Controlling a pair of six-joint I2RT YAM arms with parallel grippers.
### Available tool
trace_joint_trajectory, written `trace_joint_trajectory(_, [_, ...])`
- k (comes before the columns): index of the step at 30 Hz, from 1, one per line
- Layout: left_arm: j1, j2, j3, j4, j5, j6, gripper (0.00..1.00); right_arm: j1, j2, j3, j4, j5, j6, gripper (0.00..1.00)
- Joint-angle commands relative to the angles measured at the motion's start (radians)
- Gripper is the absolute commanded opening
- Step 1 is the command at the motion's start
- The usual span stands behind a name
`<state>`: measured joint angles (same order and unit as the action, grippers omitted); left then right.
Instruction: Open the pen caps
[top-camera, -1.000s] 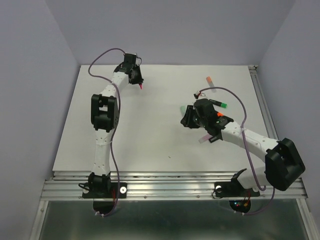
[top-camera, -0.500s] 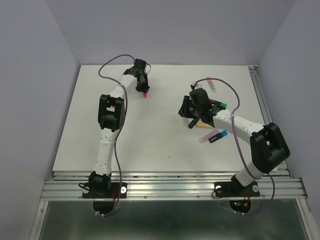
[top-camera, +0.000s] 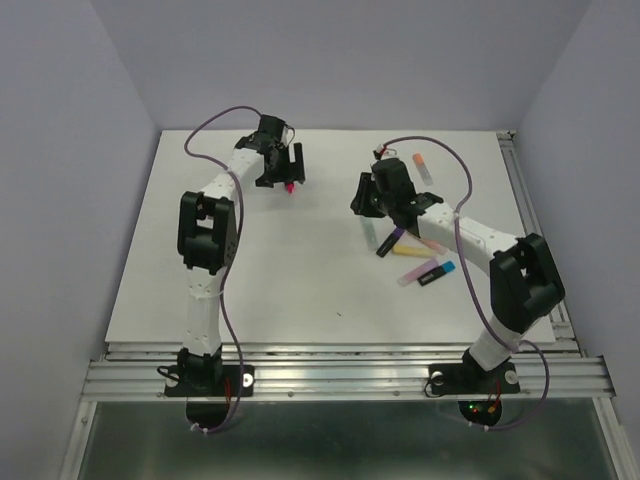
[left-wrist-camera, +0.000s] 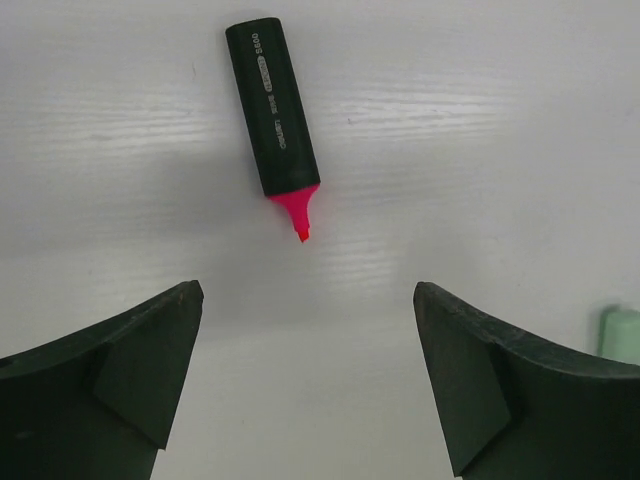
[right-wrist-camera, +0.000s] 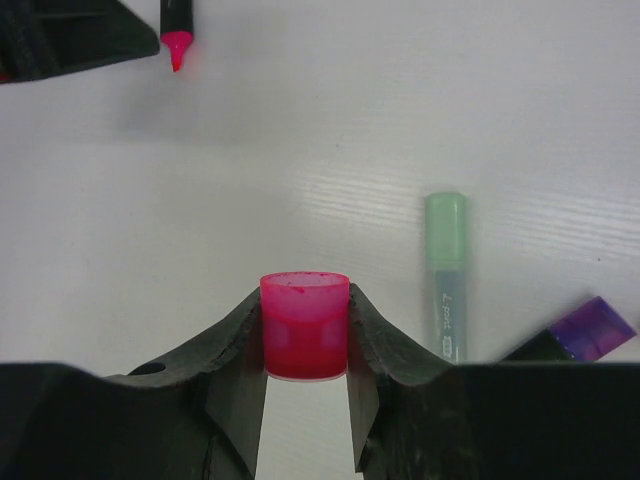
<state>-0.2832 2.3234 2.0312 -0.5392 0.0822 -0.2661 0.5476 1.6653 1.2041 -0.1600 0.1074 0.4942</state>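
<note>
1. Your left end effector (left-wrist-camera: 307, 292) stands spread wide and holds nothing. The black pink-tipped highlighter (left-wrist-camera: 272, 110) lies uncapped on the tabletop (top-camera: 200, 270) just ahead of its fingers, with the tip pointing back at them.
2. Your right end effector (right-wrist-camera: 305, 300) is pinched onto the pink cap (right-wrist-camera: 305, 325), which sits upright between its fingertips.
3. This pen looks finished, so the step in hand is getting rid of the cap. Your next move calls for setting the cap on a bare patch, away from the pens lying just right of the right end effector. After that, line up on a pen that is capped.
4. Count: one uncapped pen and one loose cap, which is held.
5. You can count at least six capped pens:
   - the green pastel pen (right-wrist-camera: 445, 270), just right of the right fingers;
   - the purple-capped pen (right-wrist-camera: 590, 328), beside it and further right;
   - the orange-ended pen (top-camera: 423, 165), near the right end effector on its far-edge side;
   - the lilac pen (top-camera: 412, 274) and the blue-ended pen (top-camera: 440, 269), side by side and farther from it, toward the arm bases.
6. A yellow sixth lies beside the purple-capped pen.
</note>
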Motion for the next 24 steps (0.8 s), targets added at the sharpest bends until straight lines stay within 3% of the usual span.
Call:
trace_joint_trajectory(1, [0.007, -0.323, -0.161, 0.106, -0.007, -0.030, 0.99, -0.009, 0.076, 0.136, -0.019, 0.049, -0.052, 0.03])
trace_joint_trajectory(5, [0.007, -0.635, -0.575, 0.308, 0.010, -0.102, 0.99, -0.017, 0.192, 0.235, -0.045, 0.069, -0.101, 0.04])
trace_joint_trajectory(8, [0.003, -0.758, -0.811, 0.375, 0.053, -0.154, 0.99, -0.021, 0.263, 0.331, -0.059, 0.121, -0.135, 0.04])
trace_joint_trajectory(12, [-0.020, -0.919, -0.995, 0.400, 0.005, -0.228, 0.99, -0.043, 0.404, 0.509, -0.127, 0.166, -0.187, 0.05])
trace_joint_trajectory(16, [-0.053, -0.996, -1.104, 0.432, 0.021, -0.249, 0.99, -0.066, 0.558, 0.665, -0.174, 0.158, -0.220, 0.07])
trace_joint_trajectory(24, [-0.076, -1.010, -1.105, 0.450, 0.059, -0.239, 0.99, -0.089, 0.750, 0.865, -0.191, 0.190, -0.272, 0.08])
